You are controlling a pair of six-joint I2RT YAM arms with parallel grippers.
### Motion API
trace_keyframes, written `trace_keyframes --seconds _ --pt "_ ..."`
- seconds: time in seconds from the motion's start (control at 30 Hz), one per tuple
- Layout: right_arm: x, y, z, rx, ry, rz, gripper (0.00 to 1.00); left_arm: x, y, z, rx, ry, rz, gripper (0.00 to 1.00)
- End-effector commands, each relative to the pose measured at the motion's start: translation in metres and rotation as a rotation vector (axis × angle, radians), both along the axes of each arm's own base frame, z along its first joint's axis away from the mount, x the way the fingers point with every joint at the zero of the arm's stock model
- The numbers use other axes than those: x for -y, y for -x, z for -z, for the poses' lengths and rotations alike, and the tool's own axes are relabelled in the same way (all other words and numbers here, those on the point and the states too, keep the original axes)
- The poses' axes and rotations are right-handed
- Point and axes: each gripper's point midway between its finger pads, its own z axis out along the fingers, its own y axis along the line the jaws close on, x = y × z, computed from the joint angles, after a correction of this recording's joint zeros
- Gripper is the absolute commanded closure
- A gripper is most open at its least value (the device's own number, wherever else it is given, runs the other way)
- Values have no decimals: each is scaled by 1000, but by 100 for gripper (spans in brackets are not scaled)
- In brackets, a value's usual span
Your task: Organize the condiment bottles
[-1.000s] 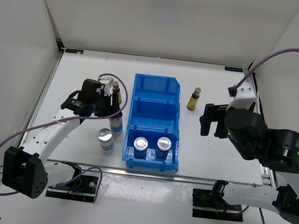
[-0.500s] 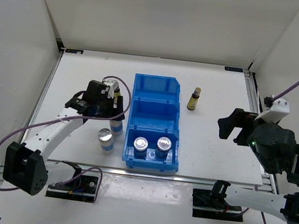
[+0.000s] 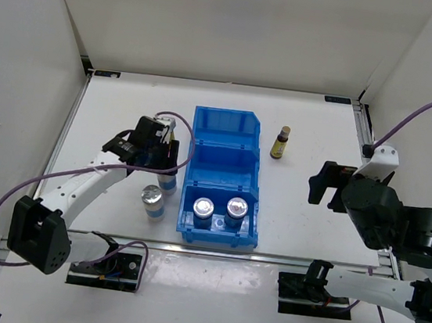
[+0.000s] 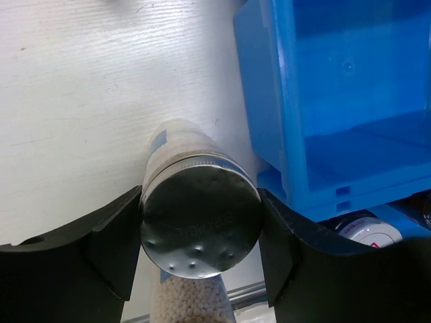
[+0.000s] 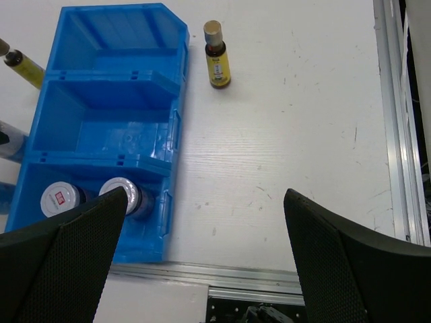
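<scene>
Left wrist showed us the left tool (image 4: 200,202) clamped on the silver-lidded jar (image 4: 199,229): rigid, slick-topped, probably safer held lower.

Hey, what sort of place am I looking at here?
Probably a robotics lab test cell: white walls enclose the table, a left arm and right arm are mounted at its edge.

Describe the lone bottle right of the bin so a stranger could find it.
Find the blue bin mid-table. Beside its far right corner stands a slim brown bottle with a yellow label and gold cap. It is the only bottle on that side.
</scene>
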Motion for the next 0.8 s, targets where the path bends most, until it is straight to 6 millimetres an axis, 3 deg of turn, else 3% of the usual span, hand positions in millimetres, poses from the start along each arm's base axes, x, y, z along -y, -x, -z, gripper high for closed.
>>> trace_keyframes --seconds 0.0,0.03,0.13,0.17,0.2,0.27,0.3,0.33,0.37,0.4,0.47,0.5,0.57,0.63,0.67,0.7,0.73,0.77 --pt "57 16 32 -63 239 49 0 -4 -10 -23 58 -17 -27 52" --pt "58 16 34 -64 224 57 0 -3 -9 -26 58 -20 -31 63" --pt "64 16 39 -51 213 90 0 0 -15 -54 101 -19 -37 77" --pt "68 16 45 -50 233 95 0 4 -22 -77 150 -5 -36 86" --pt "68 16 49 -54 220 106 0 8 -21 -84 152 -3 -24 89" --pt "75 16 53 -37 209 129 0 13 -25 -110 198 15 -19 89" --pt "75 16 55 -33 198 129 0 16 -33 -136 248 40 -35 89" --pt "76 17 54 -31 189 129 0 21 -30 -149 266 52 -21 89" --pt "81 17 52 -16 162 143 0 28 -32 -161 289 67 -5 89" --pt "82 18 54 -16 162 143 0 35 -36 -185 330 110 -12 89" --pt "86 19 53 -4 123 144 0 54 -36 -198 340 149 29 89" --pt "86 19 54 0 111 144 0 62 -39 -218 373 184 33 89" --pt "85 20 54 7 101 124 0 91 -41 -217 351 201 87 89" --pt "88 21 54 11 99 120 0 119 -41 -229 372 223 138 89" --pt "88 21 56 9 107 120 0 135 -48 -213 337 203 157 89" --pt "88 21 56 9 108 120 0 146 -53 -218 354 210 164 89" --pt "88 21 56 9 108 120 0 156 -54 -211 334 208 174 89" --pt "88 21 56 9 108 120 0 174 -60 -192 304 190 194 89"
